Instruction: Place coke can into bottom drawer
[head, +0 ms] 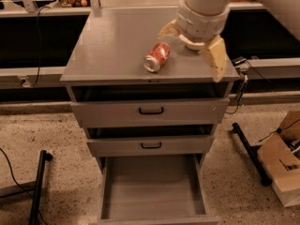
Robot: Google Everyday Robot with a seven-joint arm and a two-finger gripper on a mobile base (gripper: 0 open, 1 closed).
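Observation:
The coke can [157, 56] lies on its side on the grey cabinet top [112, 46], silver end toward the front. The bottom drawer [152, 191] is pulled out and shows a bare grey floor. My gripper [191, 43] hangs over the right part of the cabinet top, just right of the can and not touching it. It is open, with its cream fingers [213, 57] spread wide. The wrist hides most of a cream bowl [191, 43] beneath it.
The two upper drawers [150, 110] with black handles are slightly ajar. A cardboard box [283, 165] and a black stand leg [248, 151] sit on the floor at the right. Another black leg [37, 186] and cables lie at the left.

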